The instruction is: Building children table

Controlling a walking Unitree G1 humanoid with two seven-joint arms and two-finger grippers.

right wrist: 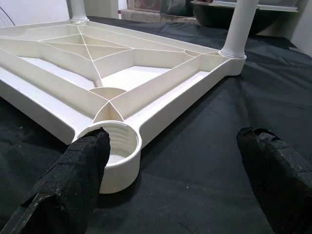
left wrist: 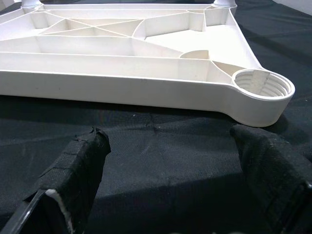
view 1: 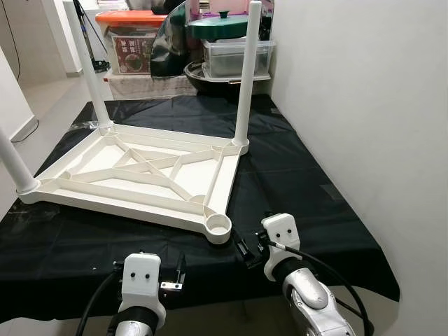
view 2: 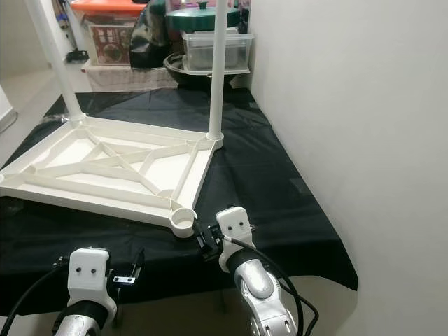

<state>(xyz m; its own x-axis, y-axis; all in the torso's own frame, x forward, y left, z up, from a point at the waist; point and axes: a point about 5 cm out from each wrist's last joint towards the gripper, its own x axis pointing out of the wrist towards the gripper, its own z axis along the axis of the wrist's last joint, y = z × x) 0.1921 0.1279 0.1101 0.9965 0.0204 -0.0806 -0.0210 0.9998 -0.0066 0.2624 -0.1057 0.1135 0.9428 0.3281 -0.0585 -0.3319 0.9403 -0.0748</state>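
Observation:
A white plastic table top [view 1: 150,175] lies upside down on a black cloth. Three white legs stand in its corners: far left [view 1: 89,66], far right [view 1: 246,70] and near left [view 1: 12,161]. The near right corner has a bare threaded socket [view 1: 219,225]. My right gripper [view 1: 246,250] hovers low just right of that socket, open, one finger [right wrist: 83,165] beside the socket [right wrist: 114,141]. My left gripper [left wrist: 170,139] is open in front of the table top's near edge, with the socket [left wrist: 263,85] ahead on one side. Nothing is between either pair of fingers.
A white wall [view 1: 364,105] runs along the right. At the back stand a red-lidded storage box [view 1: 129,42], a clear box [view 1: 234,59] and a green pot lid [view 1: 220,26]. The black cloth [view 1: 301,182] ends near my arms.

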